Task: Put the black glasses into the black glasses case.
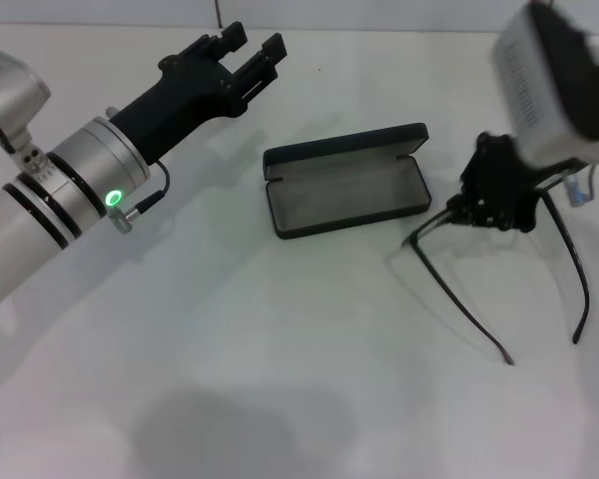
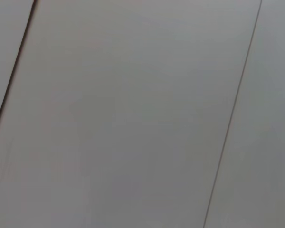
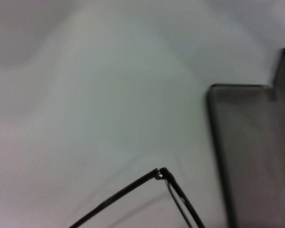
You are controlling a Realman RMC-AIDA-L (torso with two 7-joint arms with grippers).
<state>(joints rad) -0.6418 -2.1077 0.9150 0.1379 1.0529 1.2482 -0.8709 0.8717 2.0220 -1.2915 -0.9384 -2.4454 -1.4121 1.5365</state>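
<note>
Right gripper (image 1: 491, 205) on the glasses (image 1: 499, 289), just right of the open case (image 1: 344, 185).
Fingers look clamped on the frame front, temples unfolded and trailing toward the robot, tips on or near the table (image 1: 280, 379) — can't tell which. Case lies lid-back, grey lining up, so a short move left should drop them in. Left gripper (image 1: 248, 52) idle beyond the case's left end, fingers parted, holding nothing.

Plain white tabletop (image 1: 280, 379), soft shadows.
</note>
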